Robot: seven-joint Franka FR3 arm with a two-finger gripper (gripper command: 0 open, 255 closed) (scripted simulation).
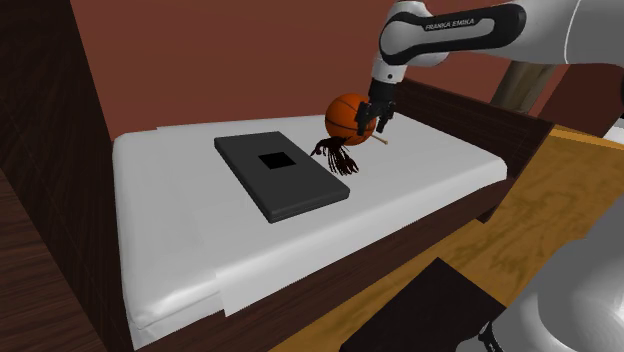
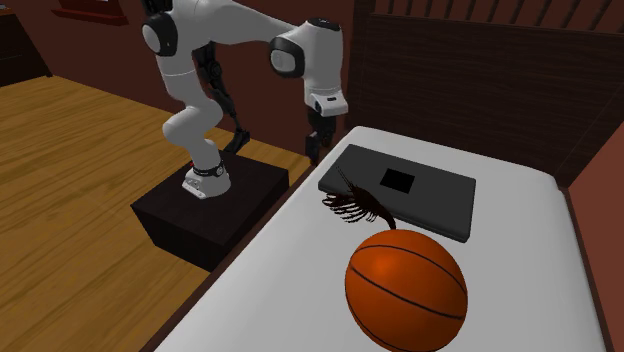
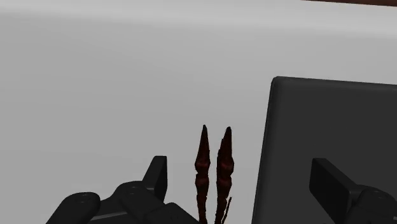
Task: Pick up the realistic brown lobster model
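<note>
The dark reddish-brown lobster point(image 1: 338, 157) lies on the white bed, between a flat dark slab point(image 1: 280, 173) and an orange basketball point(image 1: 350, 113). In the second exterior view the lobster point(image 2: 360, 205) rests against the slab's edge point(image 2: 410, 190). My gripper point(image 1: 372, 122) hangs in the air above the bed, off to the stand's side of the lobster point(image 2: 316, 140). In the wrist view the gripper point(image 3: 242, 170) is open, and the lobster's two claws point(image 3: 224, 162) show far below between the fingers, untouched.
The white bed point(image 1: 180, 230) has dark wooden frame boards around it and a dark headboard point(image 2: 470, 70). The basketball point(image 2: 406, 290) sits close beside the lobster. The arm's black stand point(image 2: 200, 215) is on the wood floor next to the bed.
</note>
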